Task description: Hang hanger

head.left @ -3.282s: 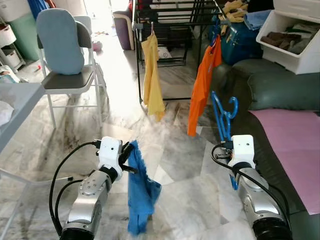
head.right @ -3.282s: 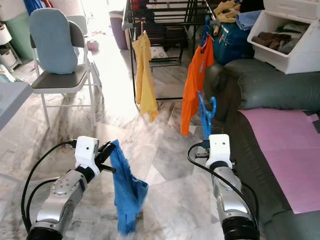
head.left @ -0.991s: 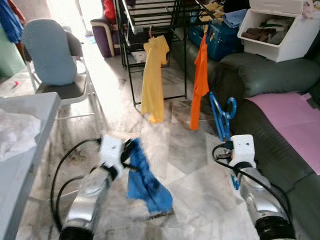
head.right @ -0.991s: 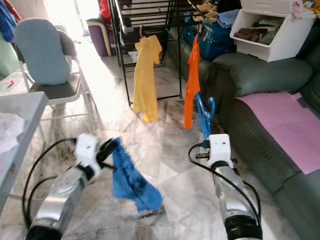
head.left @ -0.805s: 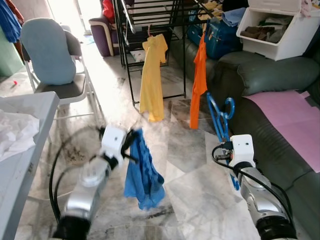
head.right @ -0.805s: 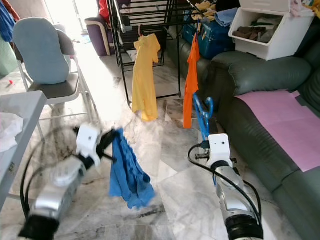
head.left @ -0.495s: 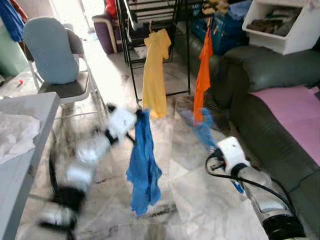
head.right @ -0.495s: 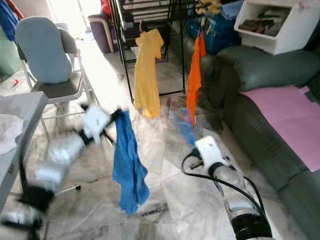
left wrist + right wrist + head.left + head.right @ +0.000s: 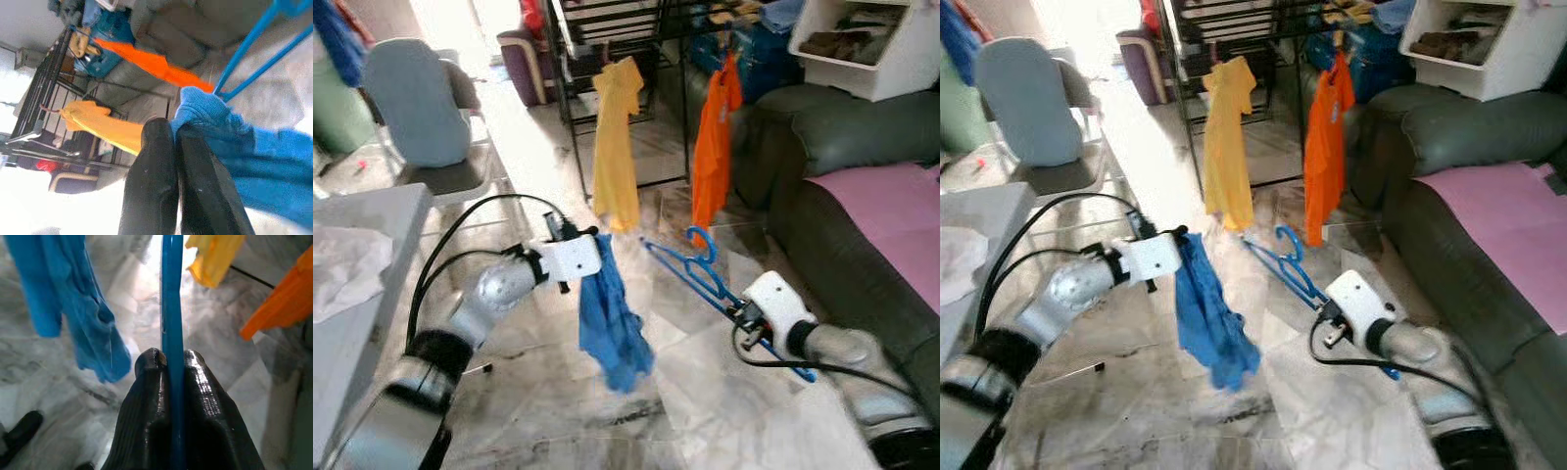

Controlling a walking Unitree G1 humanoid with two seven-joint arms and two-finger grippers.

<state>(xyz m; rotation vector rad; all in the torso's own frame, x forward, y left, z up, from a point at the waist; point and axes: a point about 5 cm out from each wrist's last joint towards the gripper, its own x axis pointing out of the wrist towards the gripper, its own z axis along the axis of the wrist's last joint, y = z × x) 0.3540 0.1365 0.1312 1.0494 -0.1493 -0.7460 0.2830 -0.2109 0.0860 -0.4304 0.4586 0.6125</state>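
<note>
Left end effector (image 9: pixel 168 142): my fingers are pinched tight on the top edge of a blue garment (image 9: pixel 610 318), arm stretched forward over the marble floor (image 9: pixel 705 411).
Blue garment: hangs limp from my left grip, lower end bunched, clear of the floor.
Right end effector (image 9: pixel 171 360): clamped on the bar of a blue hanger (image 9: pixel 690 269).
Blue hanger: held low and tilted, one shoulder tip pointing toward the blue garment, near it; contact cannot be told.
Drying rack (image 9: pixel 617 39): black, ahead of me; a yellow shirt (image 9: pixel 615 147) and an orange shirt (image 9: pixel 713 142) hang from it.
Surroundings: dark sofa (image 9: pixel 862 147) on my right with a pink cloth (image 9: pixel 896 211); chair (image 9: pixel 421 113) and grey desk (image 9: pixel 352 264) on my left.
</note>
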